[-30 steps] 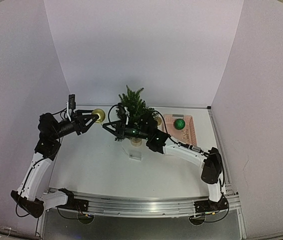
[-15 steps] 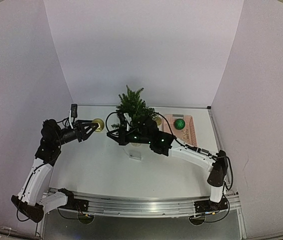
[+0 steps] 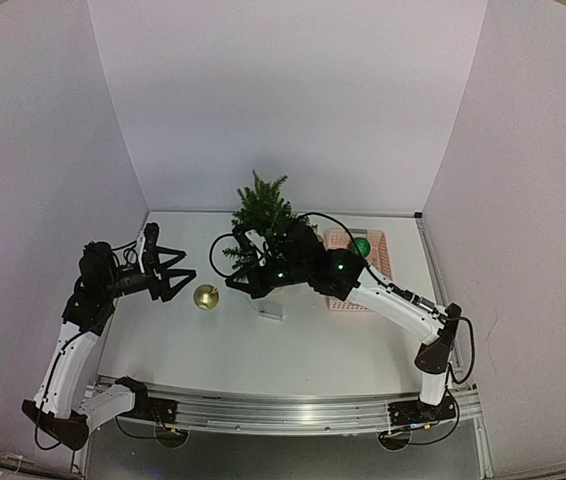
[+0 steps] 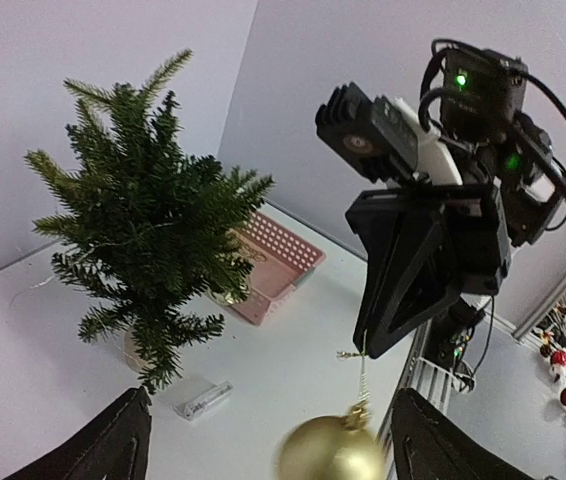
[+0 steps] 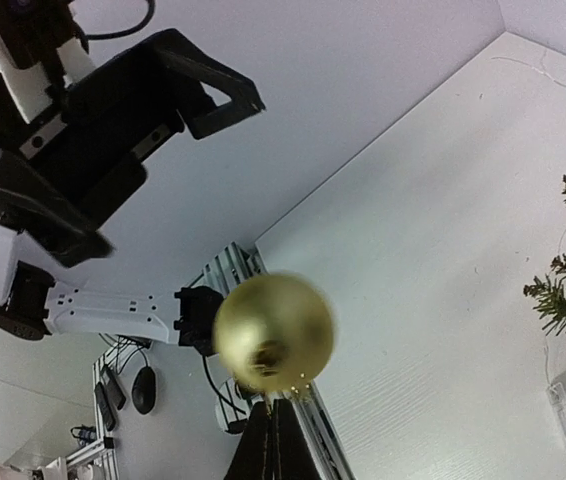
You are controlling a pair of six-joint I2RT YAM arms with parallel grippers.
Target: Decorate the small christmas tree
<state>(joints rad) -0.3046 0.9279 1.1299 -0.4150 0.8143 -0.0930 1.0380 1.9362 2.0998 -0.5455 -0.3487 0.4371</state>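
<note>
The small christmas tree (image 3: 261, 214) stands at the back middle of the table, and it fills the left of the left wrist view (image 4: 141, 225). A gold bauble (image 3: 205, 297) hangs by its gold string from my right gripper (image 3: 230, 284), which is shut on the string. It shows blurred in both wrist views (image 4: 331, 452) (image 5: 273, 332), just beyond the right gripper (image 5: 275, 428). My left gripper (image 3: 170, 282) is open to the left of the bauble, its fingers wide on either side and apart from it (image 4: 271, 398).
A pink basket (image 3: 375, 268) holding a green bauble (image 3: 361, 247) sits to the right of the tree. A small clear box (image 4: 201, 398) lies on the table by the tree's foot. Another gold ball (image 4: 225, 296) shows low under the branches.
My left gripper has opened, let go of the gold bauble and drawn back to the left. The bauble now hangs from the right gripper, nearer the table's front. The right arm has risen.
</note>
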